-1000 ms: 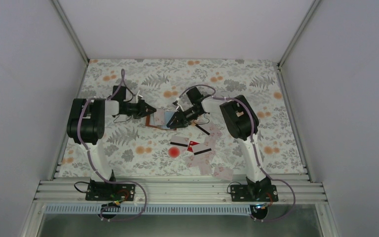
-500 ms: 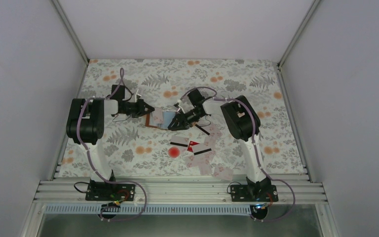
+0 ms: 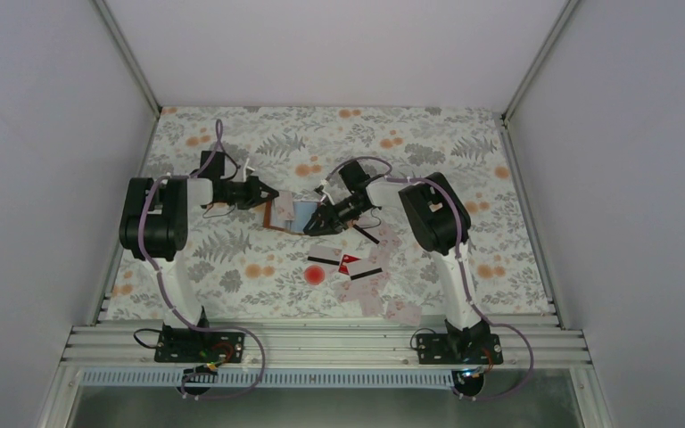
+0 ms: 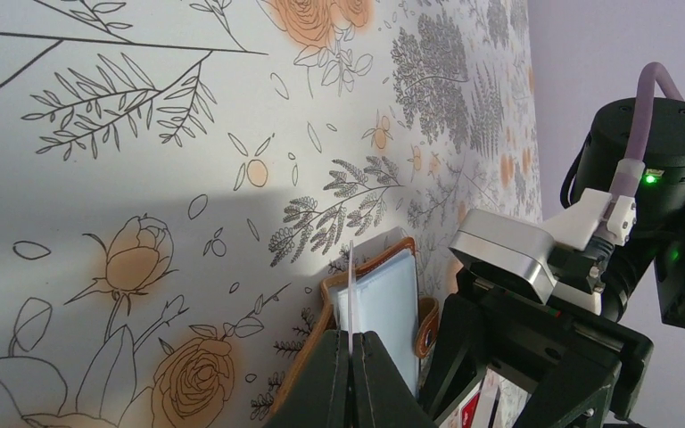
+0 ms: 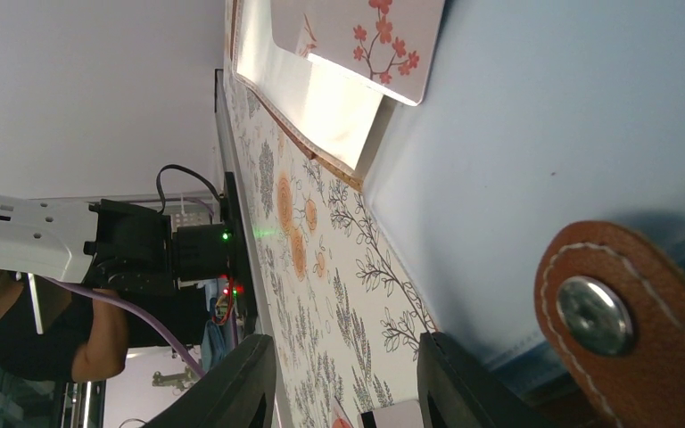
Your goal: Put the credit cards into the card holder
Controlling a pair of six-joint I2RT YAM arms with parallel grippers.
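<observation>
small brown leather card holder (image 3: 287, 215) open on floral-print table (image 3: 232, 143), black left gripper (image 4: 350, 343) pinched shut on a pale flower-print card at the holder, right gripper (image 5: 343, 348) half-spread over it, empty, pale plastic credit cards (image 3: 357, 272) scattered just beside

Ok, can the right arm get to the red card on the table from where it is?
Probably yes. The right gripper is open and empty at the card holder, and the red card looks partly covered by a pale card just nearer the arm's base, with nothing between.
</observation>
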